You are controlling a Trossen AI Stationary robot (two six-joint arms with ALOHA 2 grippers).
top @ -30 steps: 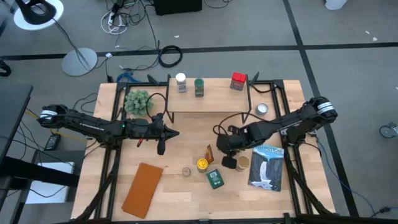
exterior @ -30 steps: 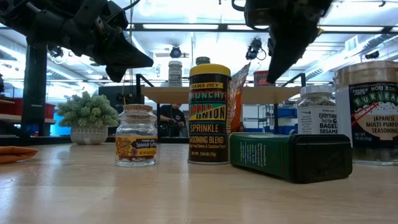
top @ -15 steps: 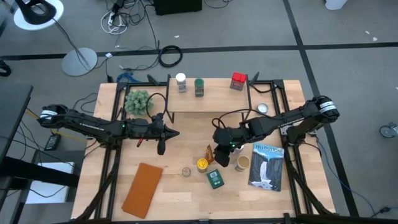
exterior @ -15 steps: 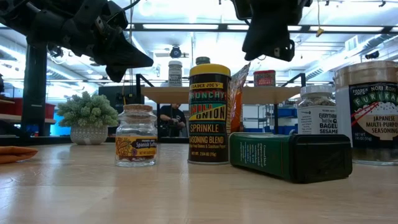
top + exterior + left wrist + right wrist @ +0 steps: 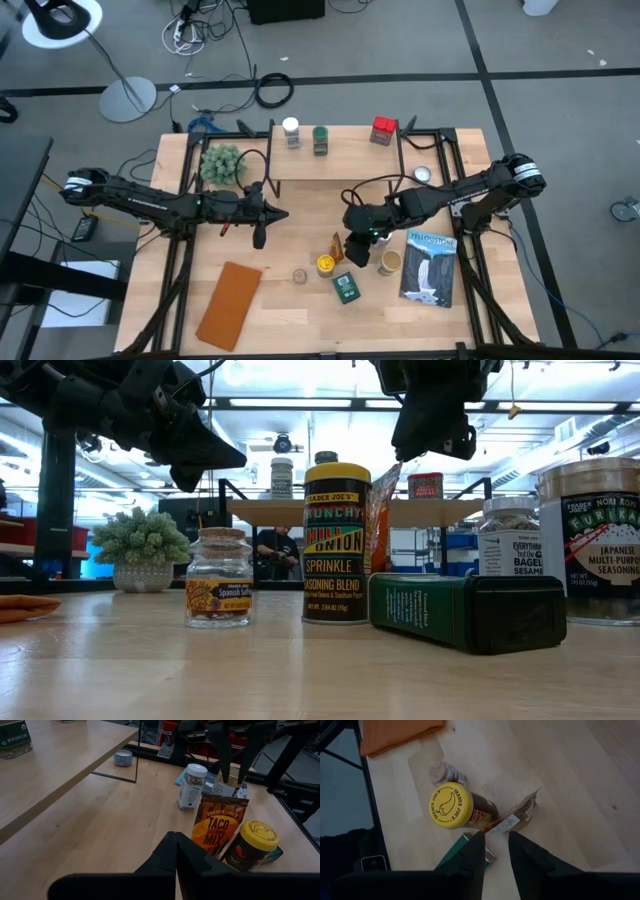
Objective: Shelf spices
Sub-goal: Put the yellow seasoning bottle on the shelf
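The right gripper [image 5: 357, 245], fingers slightly apart and empty, hangs above the amber taco-mix packet [image 5: 512, 818], which stands just beside the yellow-lidded onion-sprinkle jar [image 5: 451, 808] at the jar's one o'clock. Judgement: the approach step is in hand; next comes a straight descent and a close on the packet's top edge. The light wood plank shelf on black legs [image 5: 335, 165] lies at twelve o'clock. The left gripper [image 5: 259, 238], fingers together, waits well apart.

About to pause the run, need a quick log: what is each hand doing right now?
Left hand: shut, empty, hovering above the table.
Right hand: open, empty, above the taco mix packet.
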